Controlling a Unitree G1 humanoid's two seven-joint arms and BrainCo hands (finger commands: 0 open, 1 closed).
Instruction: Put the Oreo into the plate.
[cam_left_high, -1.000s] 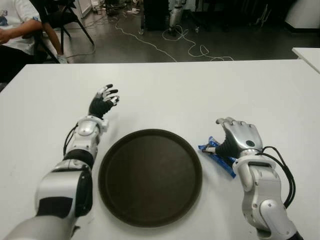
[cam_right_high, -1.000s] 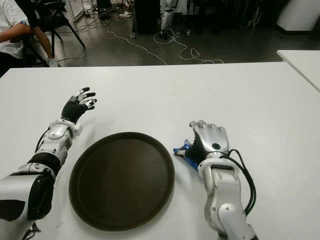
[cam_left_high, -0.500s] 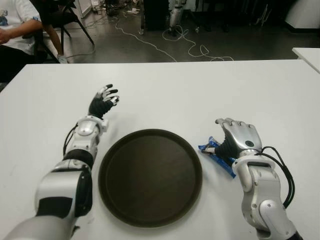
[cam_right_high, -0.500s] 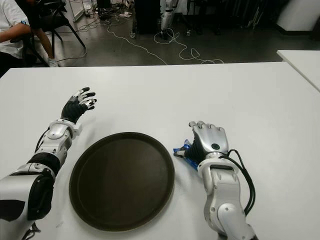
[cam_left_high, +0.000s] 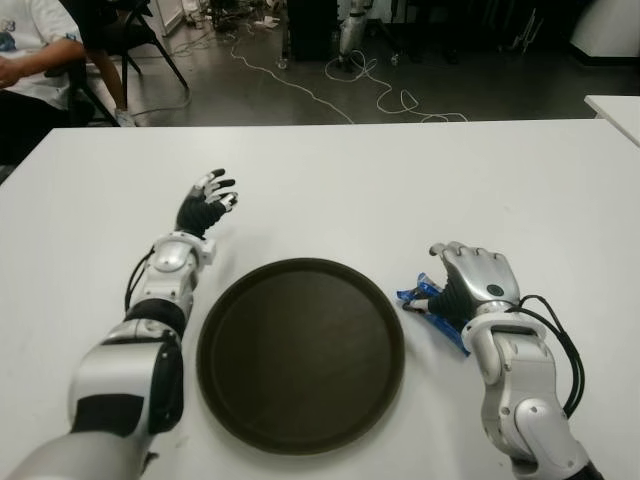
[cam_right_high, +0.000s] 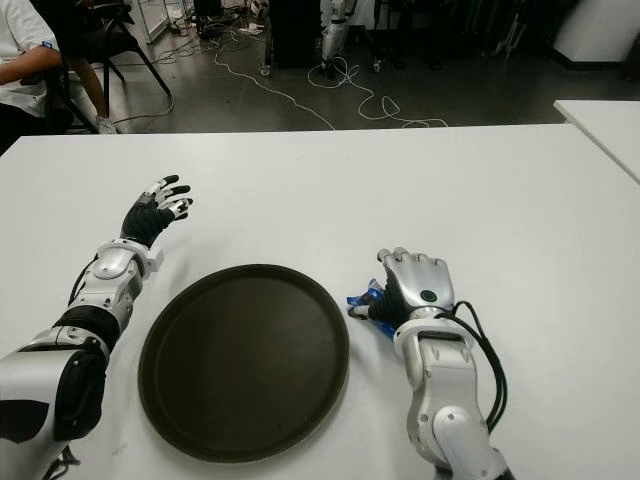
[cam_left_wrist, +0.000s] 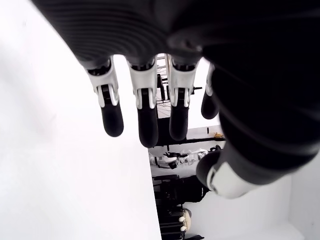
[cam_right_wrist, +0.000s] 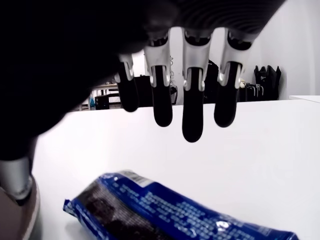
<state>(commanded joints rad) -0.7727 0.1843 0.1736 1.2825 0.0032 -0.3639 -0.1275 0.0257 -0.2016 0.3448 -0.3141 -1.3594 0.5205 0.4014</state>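
While the right hand hovered over the blue Oreo packet just right of the dark plate, the idle left hand showed beyond the plate's left rim, fingers spread. From the right wrist, the fingers hung extended above the packet, holding nothing; closing carelessly could nudge the slick wrapper away, and its far end was cut off.

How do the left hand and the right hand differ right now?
The right hand hovers directly over the blue Oreo pack, just right of the plate; the left hand shows beyond the plate's left rim, far from the pack. The right hand's back faces up, fingers extended above the pack; the left hand is raised with fingers splayed over bare table. Both are open and hold nothing.
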